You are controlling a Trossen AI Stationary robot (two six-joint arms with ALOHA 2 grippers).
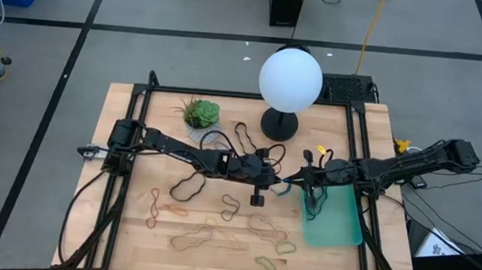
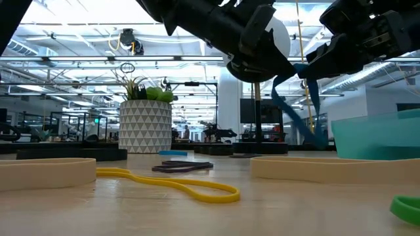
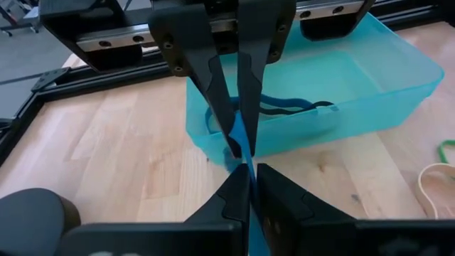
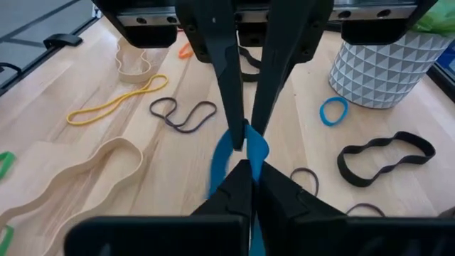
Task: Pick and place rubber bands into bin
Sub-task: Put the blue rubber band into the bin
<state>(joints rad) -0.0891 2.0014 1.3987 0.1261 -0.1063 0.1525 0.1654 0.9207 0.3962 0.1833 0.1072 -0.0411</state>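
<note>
Both grippers clench one blue band point(image 1: 287, 189) above the wooden table point(image 1: 113, 228), bin point(image 1: 337, 233) alongside

Two dark jointed arms, black cables trailing behind. Each tool: two tapered black fingers, silver rail with screws.

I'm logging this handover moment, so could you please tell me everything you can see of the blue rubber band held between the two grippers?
The blue rubber band is a flat, floppy elastic strip, held in mid-air above the wooden table. Both grippers pinch it at once: the left gripper and the right gripper meet tip to tip just beside the teal bin. Its loose part hangs down in a twisted loop, touching nothing else.
</note>
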